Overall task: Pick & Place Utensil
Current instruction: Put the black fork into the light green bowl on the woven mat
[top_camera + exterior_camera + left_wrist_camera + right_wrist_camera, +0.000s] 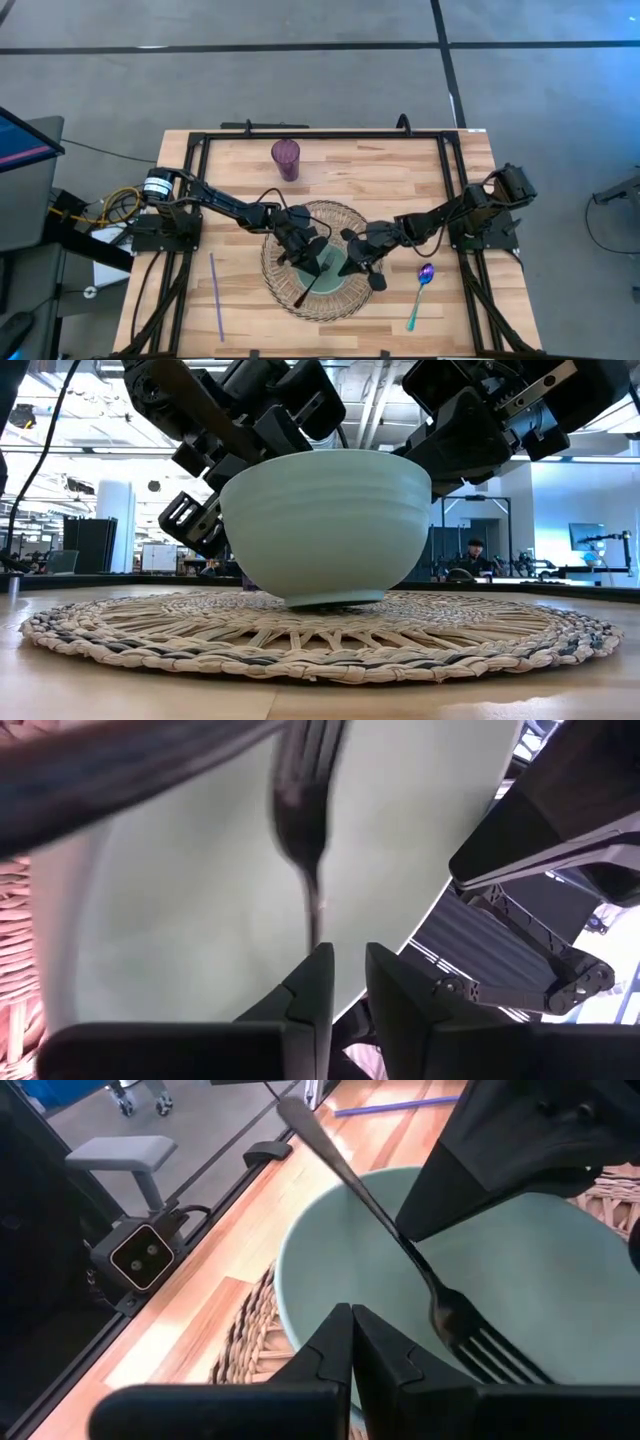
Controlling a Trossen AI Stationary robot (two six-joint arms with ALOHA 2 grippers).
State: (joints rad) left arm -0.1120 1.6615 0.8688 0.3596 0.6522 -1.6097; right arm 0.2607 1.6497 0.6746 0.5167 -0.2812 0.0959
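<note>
Over the green bowl (335, 262), the left gripper (312, 252) stands slightly parted beside the fork (400, 1245); the right gripper (366, 265) is clenched on the bowl's rim.

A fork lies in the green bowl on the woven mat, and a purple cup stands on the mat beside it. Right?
Not quite. The high view shows the cup on bare table beyond the mat, not on it. The fork does lie in the bowl on the mat.
</note>
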